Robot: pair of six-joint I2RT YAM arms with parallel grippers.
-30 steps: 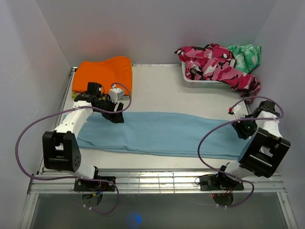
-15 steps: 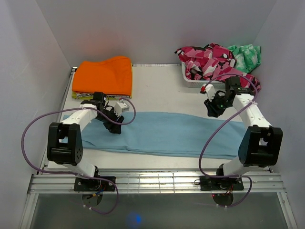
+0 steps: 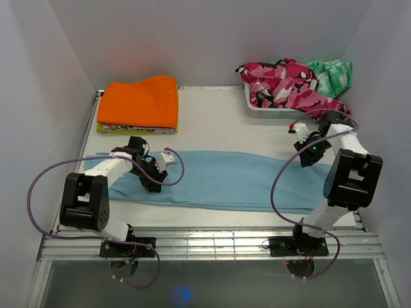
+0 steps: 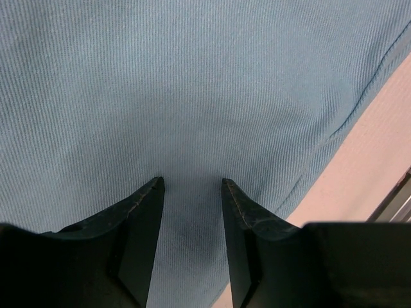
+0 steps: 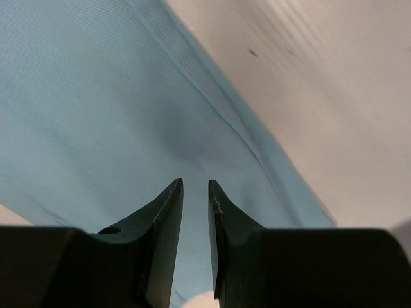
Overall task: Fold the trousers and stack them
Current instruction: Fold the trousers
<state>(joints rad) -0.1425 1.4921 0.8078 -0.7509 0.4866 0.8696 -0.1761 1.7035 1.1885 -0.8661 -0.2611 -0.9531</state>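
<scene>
The light blue trousers (image 3: pixel 237 179) lie flat in a long band across the table, folded lengthwise. My left gripper (image 3: pixel 151 185) is low over their left end. In the left wrist view its jaws (image 4: pixel 191 183) stand apart with flat blue cloth (image 4: pixel 192 83) showing between them and nothing pinched. My right gripper (image 3: pixel 307 158) is at the far edge of the trousers' right end. In the right wrist view its jaws (image 5: pixel 195 183) show only a narrow gap, over cloth (image 5: pixel 96 115) near the hem, with bare table (image 5: pixel 334 96) beside it.
A folded orange garment (image 3: pixel 141 102) sits at the back left. A white basket (image 3: pixel 273 110) at the back right holds a pink camouflage garment (image 3: pixel 289 83) and a green one (image 3: pixel 331 72). White walls close in both sides. A metal rail (image 3: pixel 212 240) runs along the front.
The left gripper has slid nearer over the trousers' left end. The right arm moved from over the middle to the far edge of the right end. Both pairs of jaws have narrowed.
</scene>
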